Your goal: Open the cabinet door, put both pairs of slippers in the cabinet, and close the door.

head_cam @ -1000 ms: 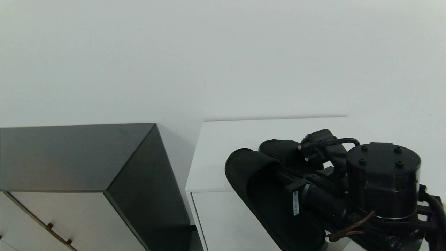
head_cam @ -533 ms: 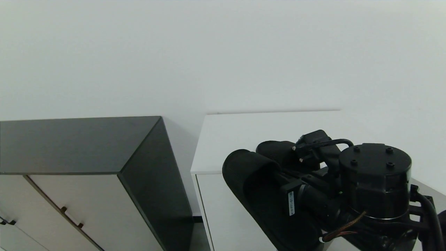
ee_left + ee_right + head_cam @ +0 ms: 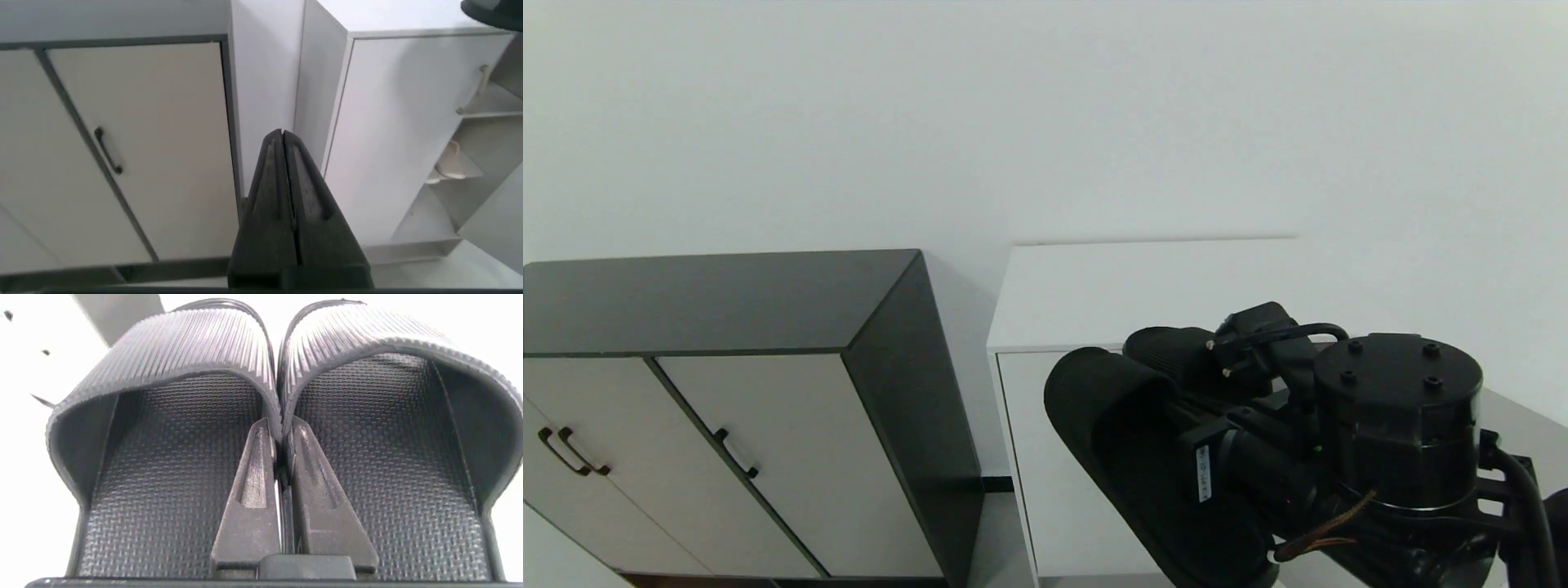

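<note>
The right gripper (image 3: 280, 437) has the black slippers (image 3: 176, 498) pinched as a pair: its two fingers (image 3: 252, 498) squeeze the slippers' inner side walls together, pressed flat between them. Call the gripper's reach twelve o'clock. One slipper lies off toward ten and its partner toward two, side by side, with both open ends facing the wrist. The ribbed straps (image 3: 188, 351) arch across up at twelve, almost meeting in the middle. The footbeds (image 3: 392, 482) show a fine woven texture. Beyond the toes the backdrop is pale, with a grey strip (image 3: 122, 306) out at eleven.
</note>
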You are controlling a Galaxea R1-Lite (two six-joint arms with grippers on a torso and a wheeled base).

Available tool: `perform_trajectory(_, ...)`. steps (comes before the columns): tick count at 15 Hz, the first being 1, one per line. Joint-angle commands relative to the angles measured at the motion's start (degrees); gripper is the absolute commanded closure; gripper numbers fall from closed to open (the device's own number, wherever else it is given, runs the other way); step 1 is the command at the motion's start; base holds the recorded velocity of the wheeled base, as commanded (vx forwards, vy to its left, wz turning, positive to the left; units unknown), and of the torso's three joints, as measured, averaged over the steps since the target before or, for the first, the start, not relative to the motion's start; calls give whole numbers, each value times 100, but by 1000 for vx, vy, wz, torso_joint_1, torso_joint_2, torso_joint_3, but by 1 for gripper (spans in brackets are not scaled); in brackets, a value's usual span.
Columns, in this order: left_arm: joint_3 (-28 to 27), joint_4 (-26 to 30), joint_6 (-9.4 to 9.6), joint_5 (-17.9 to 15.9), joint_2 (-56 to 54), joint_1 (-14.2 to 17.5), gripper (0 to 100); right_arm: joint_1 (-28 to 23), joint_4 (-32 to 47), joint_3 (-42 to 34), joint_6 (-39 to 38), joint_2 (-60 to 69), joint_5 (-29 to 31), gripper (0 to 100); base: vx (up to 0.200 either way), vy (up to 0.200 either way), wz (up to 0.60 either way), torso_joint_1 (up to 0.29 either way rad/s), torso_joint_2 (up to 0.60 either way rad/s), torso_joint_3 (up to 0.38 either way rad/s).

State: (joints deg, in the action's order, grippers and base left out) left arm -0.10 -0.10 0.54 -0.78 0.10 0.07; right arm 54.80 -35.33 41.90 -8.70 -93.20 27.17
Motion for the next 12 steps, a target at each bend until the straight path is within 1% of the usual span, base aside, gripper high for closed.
perform_trajectory(1, 1, 1, -1, -1, -1, 1, 100, -4, 8, -15, 0, -14, -1, 100, 0, 0, 0, 0, 0, 0)
perform_trajectory(9, 1, 1, -10, -1, -1, 1, 100, 31, 0, -50, 0, 3, -10, 100, 0, 0, 0, 0, 0, 0)
perform_trajectory(12, 1, 1, -10, -1, -1, -7, 100, 40, 0, -85, 0, 21, -10, 100, 0, -200, 0, -2, 1, 1)
